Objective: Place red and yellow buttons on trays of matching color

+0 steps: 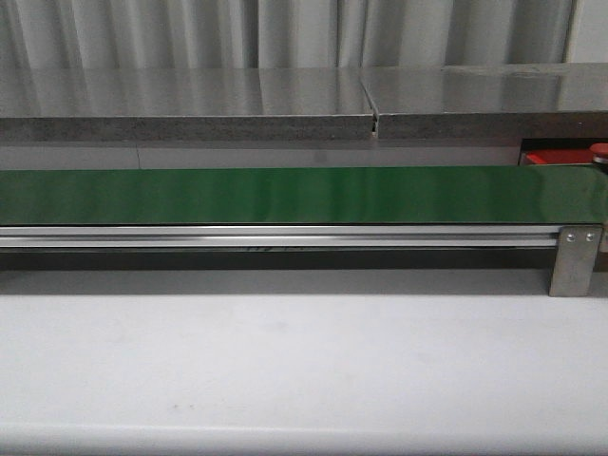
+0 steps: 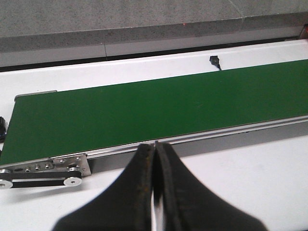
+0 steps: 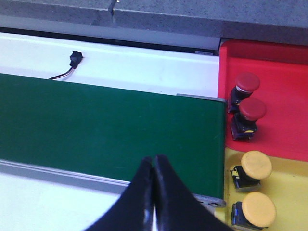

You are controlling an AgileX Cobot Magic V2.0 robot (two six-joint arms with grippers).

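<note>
Left gripper point(image 2: 155, 159) fingers pressed together, empty; right gripper point(image 3: 153, 168) likewise, above green belt point(image 3: 110, 130).

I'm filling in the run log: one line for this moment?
belt: bare | red tray: two red buttons | yellow tray: two yellow buttons | left pincer: shut, empty | right pincer: shut, empty
</note>
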